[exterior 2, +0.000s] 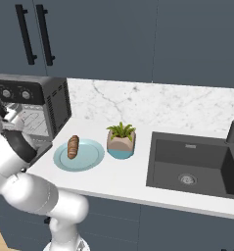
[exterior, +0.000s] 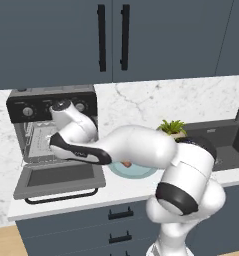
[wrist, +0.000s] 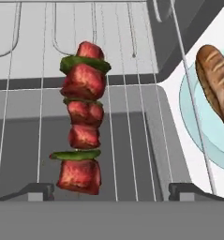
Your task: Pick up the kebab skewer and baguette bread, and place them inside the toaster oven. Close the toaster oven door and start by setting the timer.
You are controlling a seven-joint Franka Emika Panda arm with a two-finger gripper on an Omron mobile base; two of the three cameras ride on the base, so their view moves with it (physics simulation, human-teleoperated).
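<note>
I start at the gripper (wrist: 111, 191): its two dark fingertips sit far apart at the bottom of the hand view, spread wide with nothing pinched between them. Just beyond them the kebab skewer (wrist: 83, 117) lies on the wire rack (wrist: 132, 117), red meat chunks alternating with green slices, running lengthwise along the rack wires. Through the wires I see the grey frame and dark glass of the toaster oven door (wrist: 146, 136) below.

To one side of the rack in the hand view, the baguette bread (wrist: 216, 79) rests on a pale blue plate (wrist: 197, 126).

From the left base view, the arm reaches into the open mouth of the toaster oven (exterior: 51, 107), its wrist hiding the cavity. The door (exterior: 58, 176) hangs fully dropped, its black bar handle at the front over the counter edge.

From the right base view, the baguette (exterior 2: 73, 146) lies on the plate (exterior 2: 89, 157) just beside the oven (exterior 2: 40, 103). A small potted plant (exterior 2: 121, 139) stands next to the plate, and a dark sink (exterior 2: 197, 164) sits further along the marble counter (exterior 2: 128, 179).
</note>
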